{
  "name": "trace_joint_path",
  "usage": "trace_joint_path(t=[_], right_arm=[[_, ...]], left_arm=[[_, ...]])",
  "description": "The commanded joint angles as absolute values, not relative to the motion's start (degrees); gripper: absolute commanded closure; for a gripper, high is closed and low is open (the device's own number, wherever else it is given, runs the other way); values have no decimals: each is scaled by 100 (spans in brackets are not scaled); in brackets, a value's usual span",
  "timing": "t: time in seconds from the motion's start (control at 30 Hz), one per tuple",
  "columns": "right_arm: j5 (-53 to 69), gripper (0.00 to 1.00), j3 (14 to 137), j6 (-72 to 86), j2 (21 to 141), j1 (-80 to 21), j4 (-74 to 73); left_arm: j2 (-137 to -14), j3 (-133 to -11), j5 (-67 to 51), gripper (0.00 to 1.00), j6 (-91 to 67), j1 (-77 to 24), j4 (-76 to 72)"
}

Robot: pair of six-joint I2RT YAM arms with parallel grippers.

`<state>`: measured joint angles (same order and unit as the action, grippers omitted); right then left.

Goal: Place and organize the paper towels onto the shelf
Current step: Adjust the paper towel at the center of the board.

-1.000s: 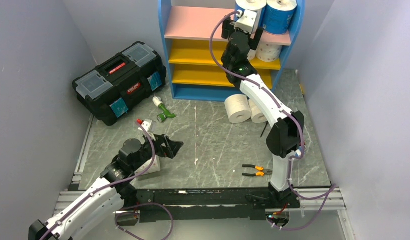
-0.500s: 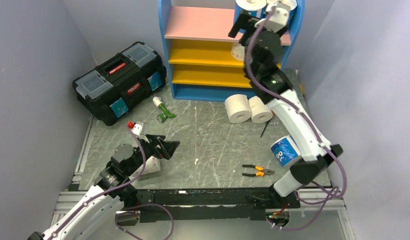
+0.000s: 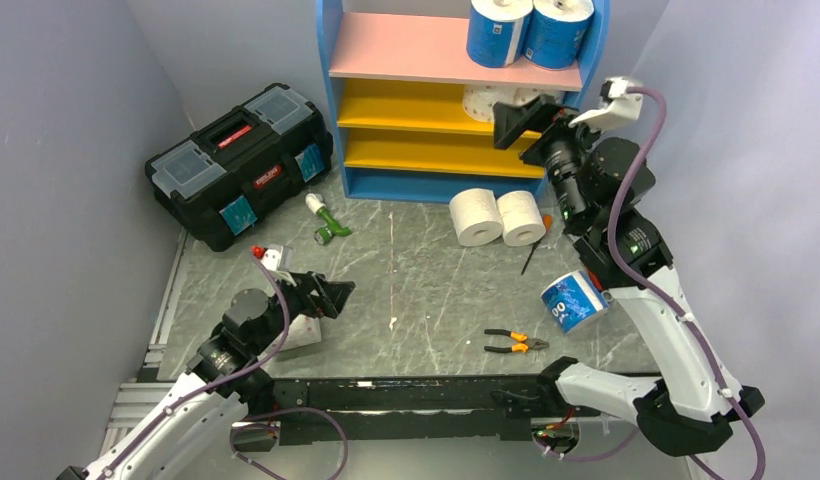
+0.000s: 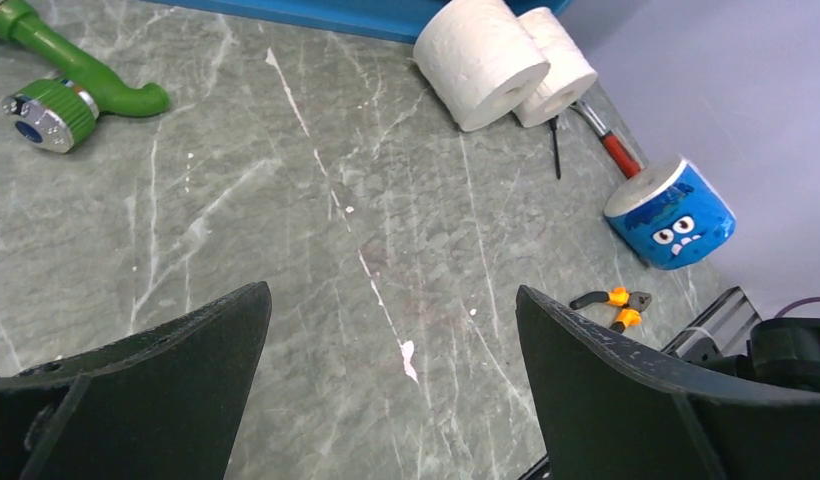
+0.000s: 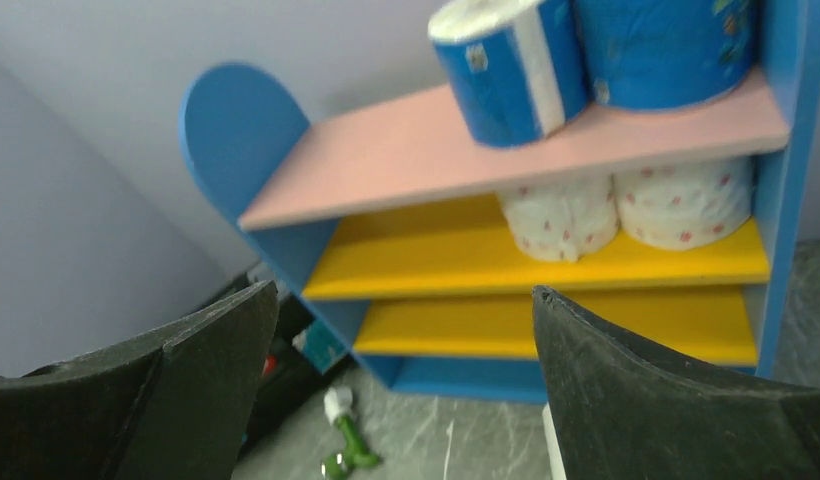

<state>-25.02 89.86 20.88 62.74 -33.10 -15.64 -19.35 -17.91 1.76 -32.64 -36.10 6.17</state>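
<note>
The shelf [image 3: 330, 60] stands at the back with two blue-wrapped paper towels [image 3: 499, 30] [image 3: 557, 30] upright on its pink top board. Two pink-dotted rolls [image 5: 561, 212] [image 5: 686, 200] sit on the upper yellow board. On the floor, two plain white rolls [image 3: 475, 216] [image 3: 521, 217] lie side by side before the shelf, and a blue roll [image 3: 573, 301] lies to the right. My right gripper [image 3: 531, 125] hangs open and empty in front of the shelf's right side. Low at the front left, my left gripper [image 3: 326, 297] is open and empty over bare floor.
A black toolbox [image 3: 241, 162] sits at the back left. A green tool [image 3: 328, 224] lies near the shelf's foot. Orange-handled pliers [image 3: 513, 343] lie at the front, and a red-handled screwdriver [image 4: 611, 145] rests to the right of the white rolls. Grey walls close in on both sides.
My right arm has drawn back from the pink top board, swinging right and up, with its gripper open throughout. The left arm has barely shifted.
</note>
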Motion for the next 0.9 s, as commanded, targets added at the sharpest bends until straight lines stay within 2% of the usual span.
trace_joint_path(t=[0.0,0.1,0.2,0.27,0.6,0.73,0.87], right_arm=[[-1620,0,8536,2465,6210,-3305,-2415],[-1325,0,8154,2619,6196,-3303,-2732],[-1210,0,7645,2910,6102,-3311,-3024],[-1190,0,7115,3022,5930,-3305,-3055],[-1844,0,4270,3838,4760,-3309,-2321],[-1930,0,3760,4123,4314,-3295,-2169],[-2188,0,3756,4341,4219,-3290,-2497]], left_arm=[[-2035,-2045,450,1,-3294,-3632,736],[-2102,-2087,502,1,-3308,-3632,793],[-2216,-2175,481,6,-3278,-3639,894],[-2329,-2280,540,1,-3251,-3670,1056],[-2864,-2484,818,1,-3168,-3738,1173],[-3115,-2420,619,0,-3322,-3742,969],[-3144,-2137,467,0,-3533,-3746,641]])
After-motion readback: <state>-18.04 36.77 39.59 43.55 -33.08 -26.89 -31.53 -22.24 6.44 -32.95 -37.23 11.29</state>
